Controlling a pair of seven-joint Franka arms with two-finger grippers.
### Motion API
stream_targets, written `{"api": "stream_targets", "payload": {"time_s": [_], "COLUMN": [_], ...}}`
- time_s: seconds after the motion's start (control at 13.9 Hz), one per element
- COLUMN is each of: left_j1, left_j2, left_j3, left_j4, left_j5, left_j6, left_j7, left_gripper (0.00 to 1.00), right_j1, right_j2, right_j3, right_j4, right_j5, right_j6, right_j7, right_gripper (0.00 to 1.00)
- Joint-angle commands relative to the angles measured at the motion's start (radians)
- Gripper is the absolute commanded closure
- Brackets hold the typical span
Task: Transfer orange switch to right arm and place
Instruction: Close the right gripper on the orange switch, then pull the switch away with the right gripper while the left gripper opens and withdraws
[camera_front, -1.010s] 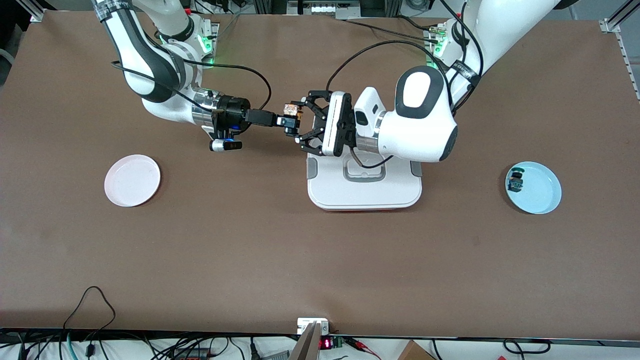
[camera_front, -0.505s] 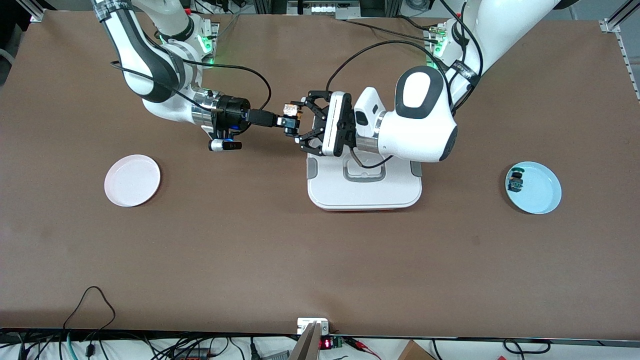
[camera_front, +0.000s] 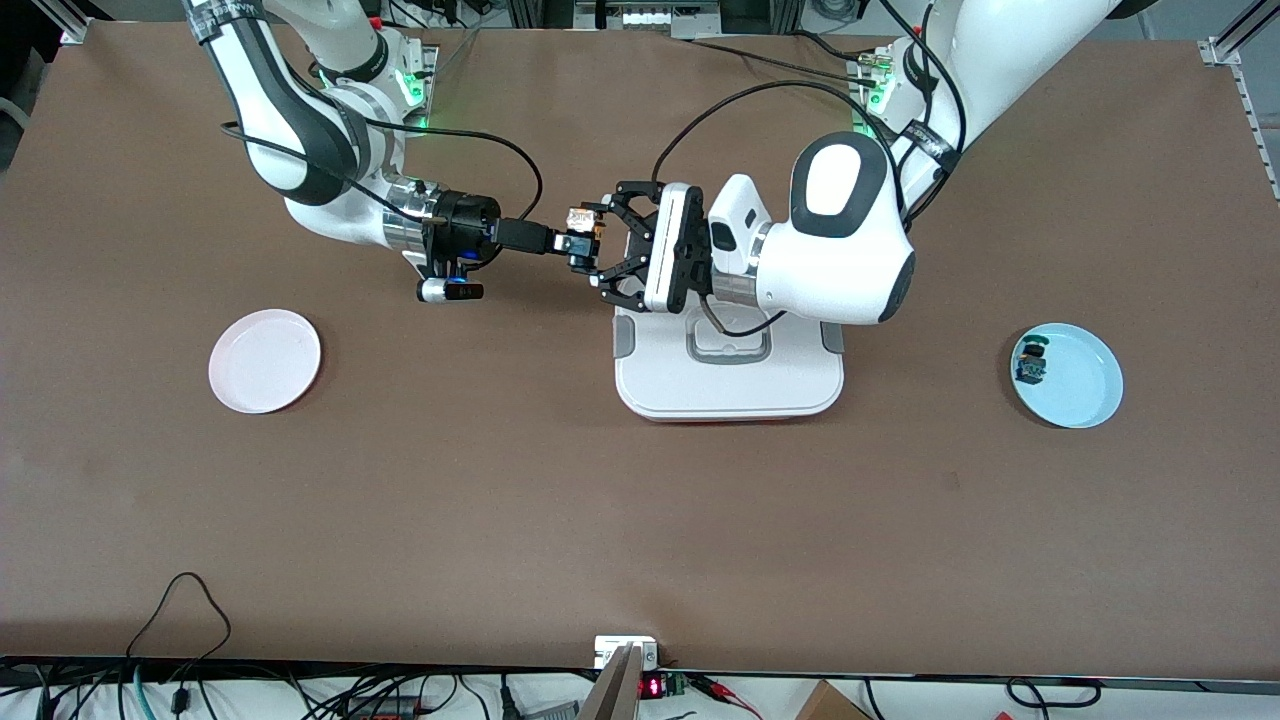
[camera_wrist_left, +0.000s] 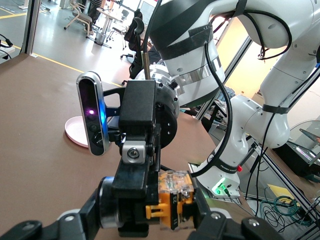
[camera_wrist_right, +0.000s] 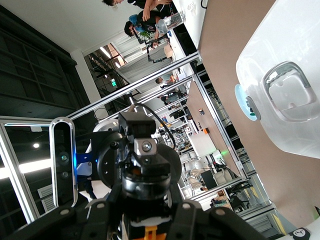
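Brown counter (camera_front: 640, 520), lab clutter along the edges. Upper middle of the front view: right claw (camera_front: 562, 243), all black, clamped tight on the orange switch (camera_front: 579, 219), held up in the air just above the top edge of the white lidded box (camera_front: 730, 365). Left claw (camera_front: 604, 246), white case with black fingers (camera_front: 612, 196), meets it head-on at the same spot; its fingers bracket the switch, but whether they still press on it cannot tell. Left wrist view: switch (camera_wrist_left: 175, 200) at bottom centre, orange body with a clear pale top, sitting between the left claw's black fingertips (camera_wrist_left: 112, 210), with the right claw (camera_wrist_left: 137, 150) coming in from above. Right wrist view: only a sliver of the orange switch (camera_wrist_right: 148, 232) shows at the bottom edge, the left claw (camera_wrist_right: 142, 165) facing the camera. Outward from there: white box sits centre of the frame, lower than both claws. Pink plate (camera_front: 265, 360) at middle left of the front view, bare. Blue plate (camera_front: 1075, 385) at middle right, with a tiny black-and-teal component (camera_front: 1029, 366) on it by the rim.
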Motion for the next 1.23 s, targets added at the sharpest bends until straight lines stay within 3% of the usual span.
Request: {"api": "stream_targets", "payload": {"time_s": [0.0, 0.22, 0.5, 0.72, 0.94, 1.15], "left_j1": [0.017, 0.033, 0.164, 0.196, 0.23, 0.235], "left_j2": [-0.011, -0.013, -0.036, -0.035, -0.037, -0.039], "left_j3": [-0.011, -0.011, -0.009, 0.004, -0.002, 0.006], "left_j4": [-0.009, -0.004, 0.005, 0.034, 0.132, 0.158], "left_j5": [-0.036, -0.035, -0.034, -0.01, 0.201, 0.315], "left_j6": [-0.003, -0.05, -0.26, -0.403, -0.524, -0.577], "left_j7": [0.019, 0.015, -0.001, -0.129, -0.361, -0.468], "left_gripper": [0.0, 0.0, 0.0, 0.0, 0.0, 0.0], "right_j1": [0.003, 0.0, -0.057, -0.089, -0.167, -0.3], "right_j2": [-0.008, -0.002, -0.002, -0.002, -0.004, -0.002], "right_j3": [-0.013, -0.016, -0.016, -0.016, -0.016, -0.016], "right_j4": [-0.001, 0.003, 0.012, 0.015, 0.031, 0.043], "right_j5": [0.003, -0.012, -0.099, -0.133, -0.236, -0.375], "right_j6": [0.004, 0.004, -0.03, -0.062, -0.16, -0.321], "right_j7": [-0.019, -0.017, 0.01, 0.032, 0.099, 0.147], "right_gripper": [1.0, 1.0, 1.0, 1.0, 1.0, 1.0]}}
